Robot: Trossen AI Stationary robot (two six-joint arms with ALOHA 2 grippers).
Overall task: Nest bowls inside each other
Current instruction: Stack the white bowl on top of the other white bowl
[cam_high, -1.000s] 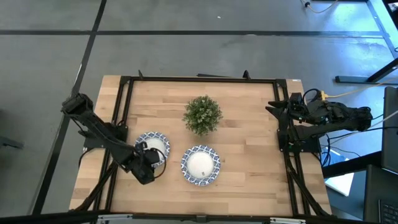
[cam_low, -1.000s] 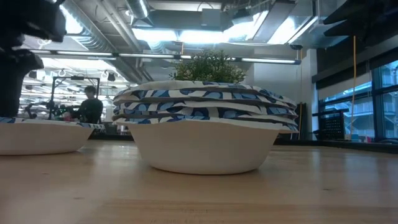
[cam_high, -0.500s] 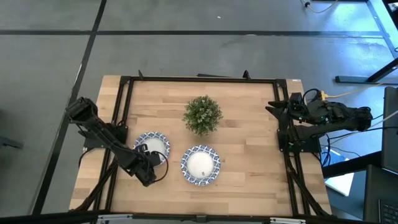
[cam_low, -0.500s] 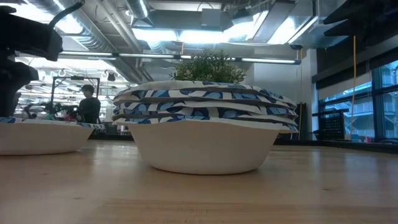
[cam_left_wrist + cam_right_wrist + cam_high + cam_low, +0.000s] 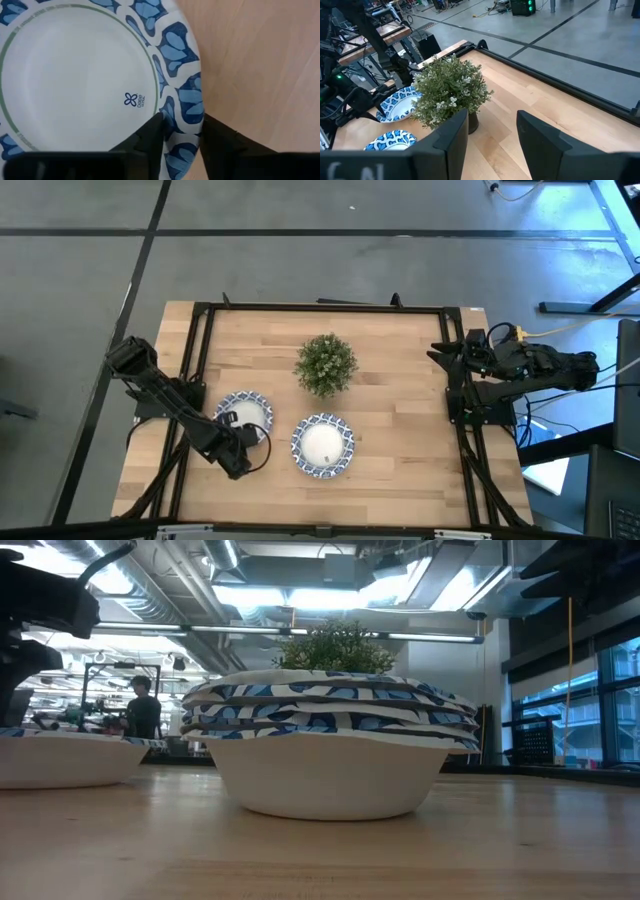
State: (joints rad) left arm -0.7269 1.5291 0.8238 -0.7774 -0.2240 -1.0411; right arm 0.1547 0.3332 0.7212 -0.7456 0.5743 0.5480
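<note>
A single blue-rimmed bowl (image 5: 247,410) (image 5: 60,755) sits on its base at the table's left. Right of it, a nested stack of several such bowls (image 5: 322,445) (image 5: 330,750) stands on the wood. My left gripper (image 5: 238,446) (image 5: 182,125) points down over the single bowl's near rim and is closing on it. My right gripper (image 5: 447,350) (image 5: 492,130) waits open at the right edge, facing the potted plant (image 5: 451,90). My left gripper comes from above, pointing down, onto the single bowl's patterned rim (image 5: 182,107) on its near side. One finger (image 5: 152,137) is inside the bowl and the other (image 5: 217,137) outside. The rim looks undented. The bowl sits flat on the table.
The green potted plant (image 5: 326,364) (image 5: 335,645) stands behind the two bowl positions. A black frame (image 5: 320,307) runs round the tabletop. Bare wood lies right of the stack (image 5: 410,430). A person (image 5: 143,710) shows far off in the room.
My left arm has sunk a little over the single bowl, its dark body dropping lower in the low view, then held still. Both the bowl and the stack have stayed in place.
</note>
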